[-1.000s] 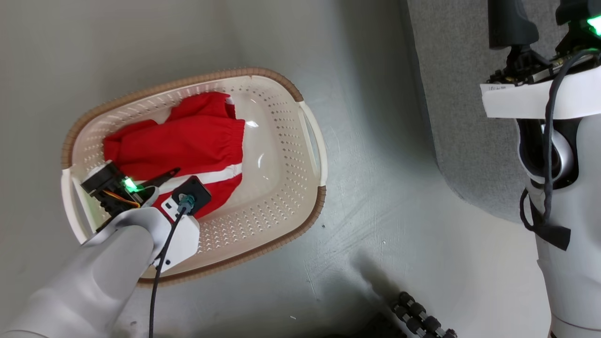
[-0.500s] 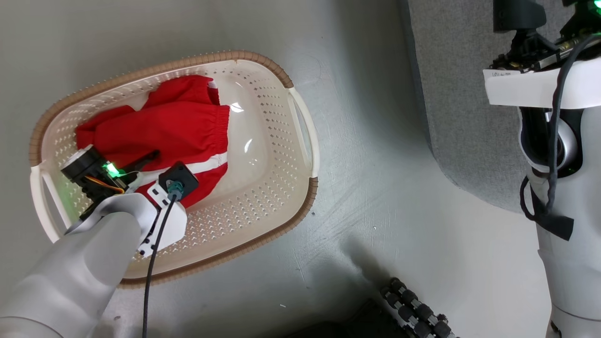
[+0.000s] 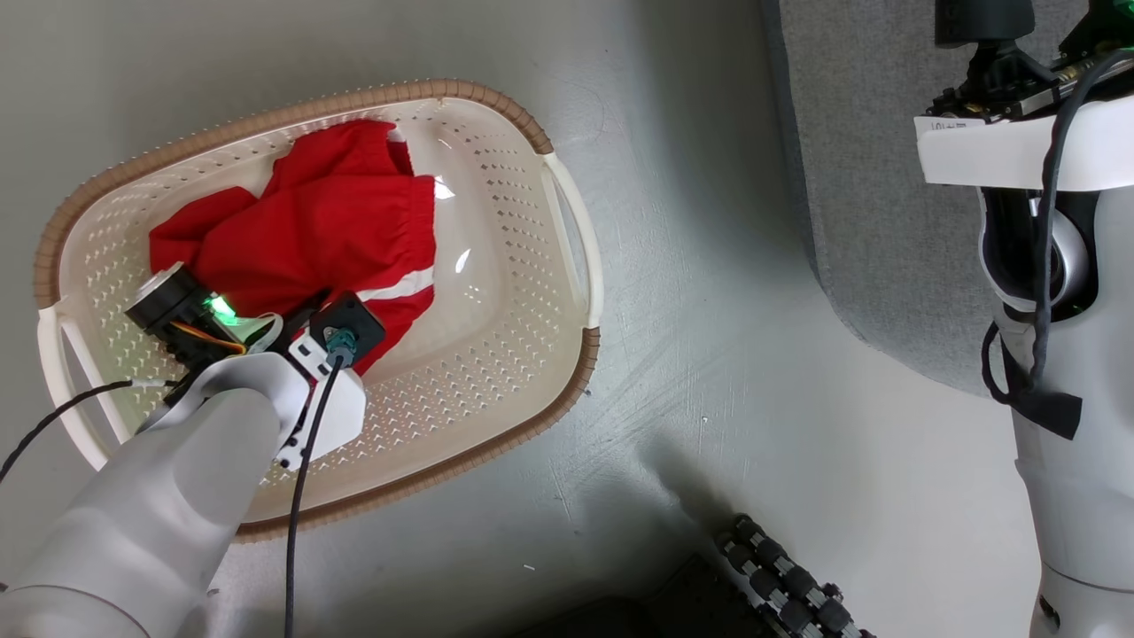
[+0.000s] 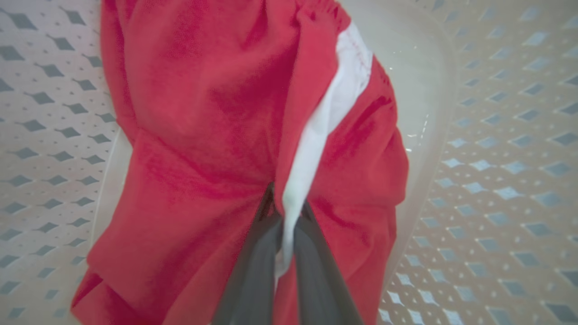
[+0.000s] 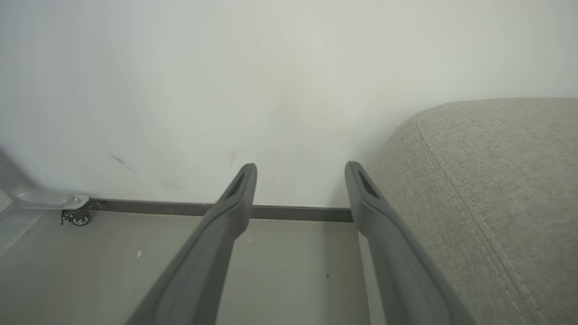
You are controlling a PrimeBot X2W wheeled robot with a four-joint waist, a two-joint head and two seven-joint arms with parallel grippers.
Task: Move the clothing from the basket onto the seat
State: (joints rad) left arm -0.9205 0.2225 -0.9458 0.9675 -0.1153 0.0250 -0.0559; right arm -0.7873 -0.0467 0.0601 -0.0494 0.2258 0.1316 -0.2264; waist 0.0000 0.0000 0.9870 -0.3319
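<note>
Red clothing (image 3: 328, 226) with a white stripe lies bunched in the left half of the cream basket (image 3: 523, 266), which stands on the grey floor. My left gripper (image 3: 306, 315) reaches down into the basket at the garment's near edge. In the left wrist view its two dark fingers are pinched together on a fold of the clothing (image 4: 216, 113) at the white stripe, so the left gripper (image 4: 286, 205) is shut on it. The grey seat (image 3: 868, 177) rises at the upper right. My right gripper (image 5: 300, 174) hangs open in the air beside the seat (image 5: 496, 189), holding nothing.
The basket's right half shows bare perforated plastic. A black ribbed part (image 3: 788, 585) of my base sits at the bottom edge. A wall with a dark skirting (image 5: 289, 211) and a small caster wheel (image 5: 76, 216) lie ahead of the right gripper.
The left gripper's fingers have shut on the clothing, pulling the fabric into a bunch. The head camera has shifted, so the basket sits further left in view. The right gripper stays open.
</note>
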